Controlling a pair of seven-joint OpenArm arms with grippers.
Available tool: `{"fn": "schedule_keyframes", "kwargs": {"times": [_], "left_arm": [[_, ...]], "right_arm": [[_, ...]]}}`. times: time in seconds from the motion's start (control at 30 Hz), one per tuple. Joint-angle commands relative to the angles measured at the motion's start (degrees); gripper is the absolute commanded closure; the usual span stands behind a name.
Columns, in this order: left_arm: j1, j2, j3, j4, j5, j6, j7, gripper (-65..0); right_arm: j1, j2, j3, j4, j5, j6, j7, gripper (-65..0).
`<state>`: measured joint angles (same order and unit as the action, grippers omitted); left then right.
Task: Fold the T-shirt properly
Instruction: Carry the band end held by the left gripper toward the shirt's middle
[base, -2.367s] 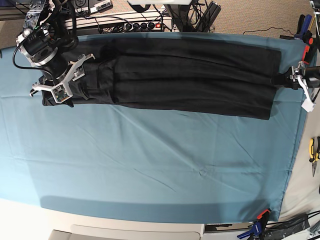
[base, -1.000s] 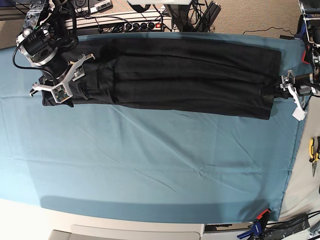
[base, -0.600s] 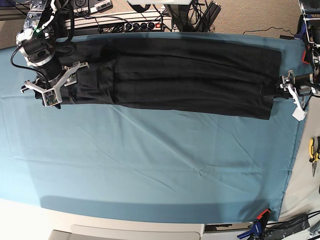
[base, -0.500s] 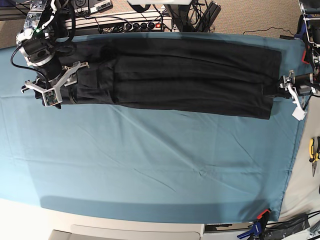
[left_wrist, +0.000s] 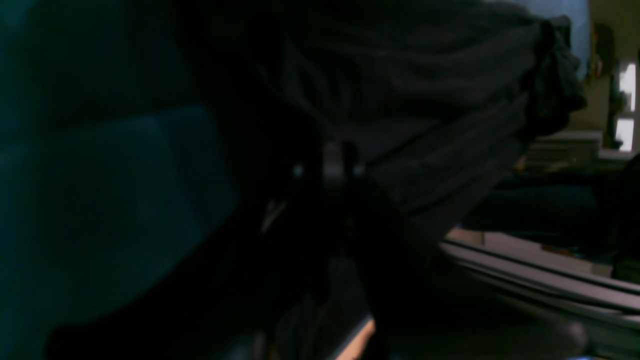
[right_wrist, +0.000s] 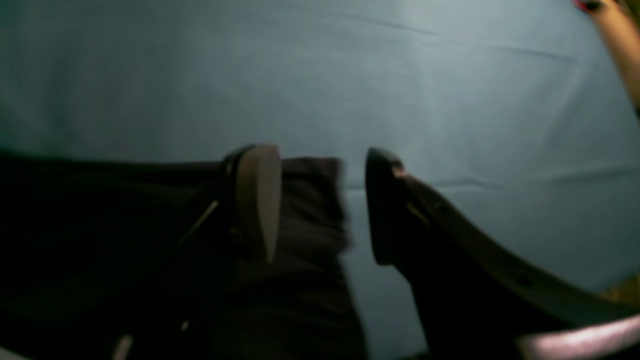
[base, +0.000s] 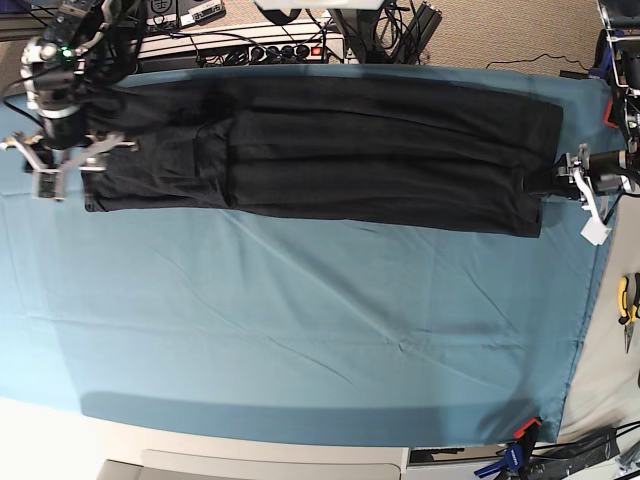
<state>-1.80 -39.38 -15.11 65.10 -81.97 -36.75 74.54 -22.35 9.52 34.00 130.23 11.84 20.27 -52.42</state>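
Note:
The T-shirt (base: 380, 155) lies as a long black strip across the far part of the teal table cloth (base: 300, 330). At the strip's right end my left gripper (base: 553, 185) is shut on the T-shirt's edge. In the left wrist view the bunched black T-shirt (left_wrist: 430, 100) hangs from the left gripper (left_wrist: 340, 162). My right gripper (base: 78, 165) hovers open over the strip's left end. In the right wrist view the right gripper (right_wrist: 320, 205) has its two fingers apart, with a corner of the T-shirt (right_wrist: 310, 210) between and below them.
A power strip and cables (base: 260, 48) lie behind the table's far edge. Yellow-handled pliers (base: 628, 305) rest off the cloth at the right. Clamps (base: 520, 440) hold the cloth's near right corner.
My right arm has moved left, from over the sleeve area to the T-shirt's left end, still open. My left gripper has gone from open to shut on the right edge.

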Motion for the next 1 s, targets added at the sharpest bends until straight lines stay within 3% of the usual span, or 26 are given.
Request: {"fn": "schedule_keyframes", "kwargs": {"times": [0.0, 0.17, 0.53, 0.97], "left_arm": [[-0.90, -1.44, -0.48, 1.57, -1.60, -0.37, -0.37, 0.0], [-0.90, -1.44, -0.48, 6.43, -1.57, -0.37, 0.46, 0.0], [1.55, -0.70, -0.39, 20.24, 2.82, 0.92, -0.96, 0.0], [8.00, 10.05, -0.39, 37.86, 13.03, 3.54, -7.41, 0.0]], "right_arm": [[0.15, 0.66, 1.62, 0.90, -0.26, -1.03, 1.66, -27.9], [0.11, 0.66, 5.92, -0.13, 2.69, -1.70, 1.53, -27.9], [0.31, 0.68, 5.70, -16.46, 5.27, -1.64, 1.90, -27.9], [0.31, 0.68, 5.70, -17.86, 5.27, -1.49, 1.92, -27.9]]}}
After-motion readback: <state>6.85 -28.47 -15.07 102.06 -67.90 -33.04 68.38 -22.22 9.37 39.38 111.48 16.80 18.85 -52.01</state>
